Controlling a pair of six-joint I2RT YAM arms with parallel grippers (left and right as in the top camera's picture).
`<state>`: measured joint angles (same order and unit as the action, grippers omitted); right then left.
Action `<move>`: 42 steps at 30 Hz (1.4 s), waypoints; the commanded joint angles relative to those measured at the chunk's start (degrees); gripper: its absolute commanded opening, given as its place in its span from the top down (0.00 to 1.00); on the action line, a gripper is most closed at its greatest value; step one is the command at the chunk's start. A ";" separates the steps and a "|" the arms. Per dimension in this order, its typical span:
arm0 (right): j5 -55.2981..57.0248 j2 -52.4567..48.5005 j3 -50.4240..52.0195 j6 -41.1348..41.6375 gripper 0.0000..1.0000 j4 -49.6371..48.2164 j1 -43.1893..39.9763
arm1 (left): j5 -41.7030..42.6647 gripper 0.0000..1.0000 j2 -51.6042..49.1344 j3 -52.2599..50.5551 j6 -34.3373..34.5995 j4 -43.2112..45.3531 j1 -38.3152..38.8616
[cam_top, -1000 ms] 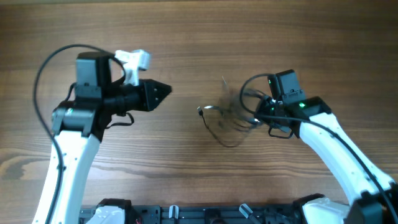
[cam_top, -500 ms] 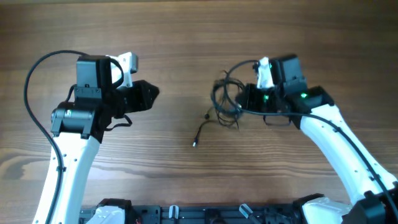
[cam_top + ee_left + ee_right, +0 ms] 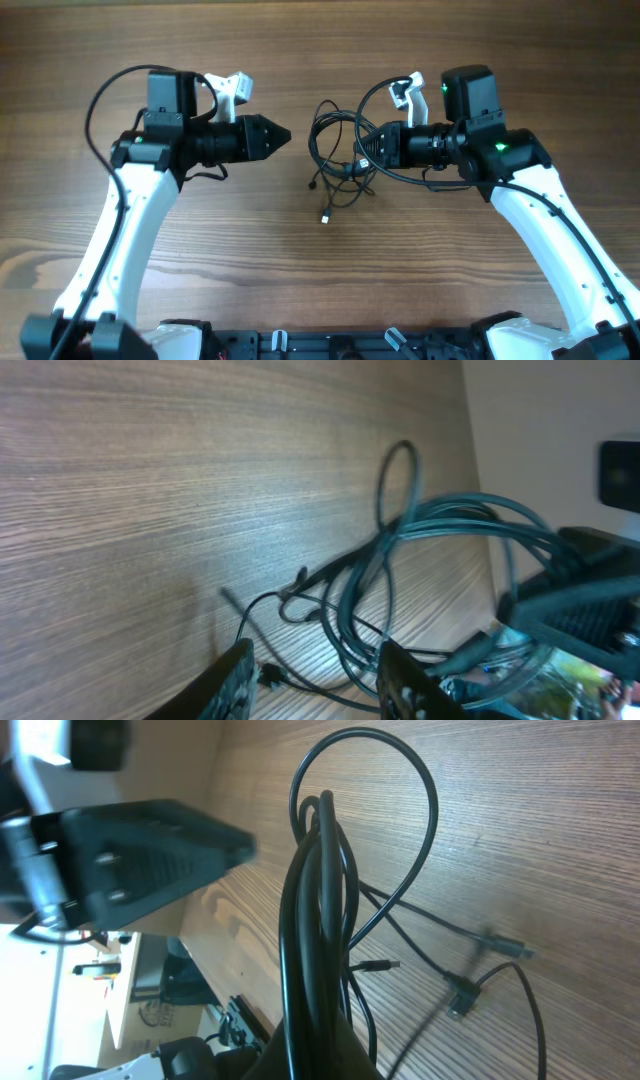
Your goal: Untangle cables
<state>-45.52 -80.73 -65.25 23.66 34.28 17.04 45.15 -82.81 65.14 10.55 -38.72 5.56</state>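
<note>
The left gripper (image 3: 280,136) is pointing rightward over the wooden table (image 3: 300,290), its jaws standing parted with nothing between them, near the tangle but not touching it. The cables (image 3: 318,935) are hanging above mid-table as a looped bundle, with thin plug ends trailing onto the wood. The right gripper (image 3: 363,148) is pinching the bundle's right side.
</note>
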 commanded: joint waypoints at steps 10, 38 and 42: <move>-3.76 0.59 -1.03 -1.03 0.96 -0.15 0.17 | 0.22 0.64 -11.76 0.44 2.45 8.68 6.60; 15.39 0.59 -1.01 8.98 0.95 4.00 0.13 | 27.67 0.45 -19.96 0.44 3.17 25.33 12.55; 22.88 0.59 -1.01 9.57 0.95 6.88 0.11 | 39.36 0.45 -19.96 0.44 3.15 30.77 12.55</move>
<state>-32.03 -80.66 -65.41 30.85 40.29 17.04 66.85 -103.24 65.06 15.31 -10.44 17.63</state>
